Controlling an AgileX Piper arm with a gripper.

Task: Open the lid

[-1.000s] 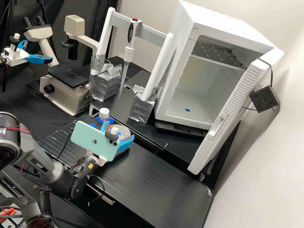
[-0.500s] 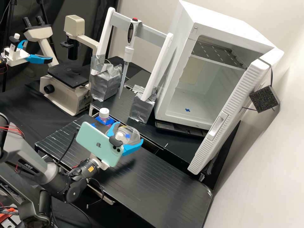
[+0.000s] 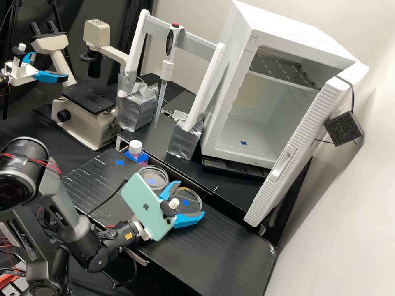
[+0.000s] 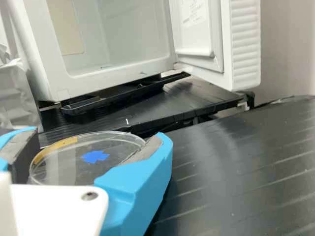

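Claw (image 3: 191, 197) clamped on 2 opposite edges of clear lid (image 3: 180, 198); dish (image 3: 163, 174) near; bench's (image 3: 230, 246) back edge close, wide surface opposite.

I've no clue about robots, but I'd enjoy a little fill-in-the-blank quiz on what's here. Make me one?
The clear round lid is between two bright ____ jaws.
Seen through the lid, a mark has the shape of a ____.
The bottle wears a ____ cap.
The door of the white cabinet stands ____.

Missing words: blue; cross; white; open.
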